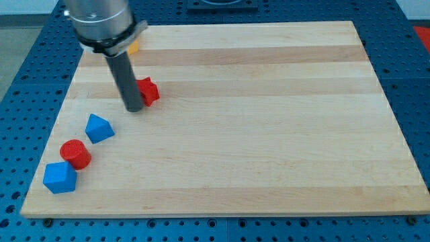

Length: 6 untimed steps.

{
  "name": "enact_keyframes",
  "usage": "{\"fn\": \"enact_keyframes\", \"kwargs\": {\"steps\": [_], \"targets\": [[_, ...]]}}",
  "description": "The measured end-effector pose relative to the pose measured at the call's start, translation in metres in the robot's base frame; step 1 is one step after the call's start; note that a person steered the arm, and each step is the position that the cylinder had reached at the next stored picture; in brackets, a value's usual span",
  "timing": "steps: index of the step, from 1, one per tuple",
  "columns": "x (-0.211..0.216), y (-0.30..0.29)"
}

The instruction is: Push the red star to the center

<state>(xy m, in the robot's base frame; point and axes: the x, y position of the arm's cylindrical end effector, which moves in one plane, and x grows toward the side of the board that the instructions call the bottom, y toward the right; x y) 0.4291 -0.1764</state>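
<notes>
Blue cube (60, 177) nearest; my tip (134, 109) touching red star (148, 90) left side; no fingers visible

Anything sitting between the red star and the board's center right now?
No. In the camera view, bare wood runs from the red star to the centre; my tip is at the star's left.

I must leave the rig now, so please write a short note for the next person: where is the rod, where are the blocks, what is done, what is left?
My tip is down on the board, against the left side of the red star.
The star is near the top left, far from the center. Nothing is finished; the push toward the center remains.
Other blocks, lower left: blue triangle block, red cylinder, blue cube. A yellow block is partly hidden behind the arm.
</notes>
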Motion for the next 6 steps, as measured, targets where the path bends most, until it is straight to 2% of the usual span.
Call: {"fn": "enact_keyframes", "kwargs": {"steps": [1, 2, 6], "targets": [[-0.011, -0.026], [-0.022, -0.014], [-0.044, 0.118]]}}
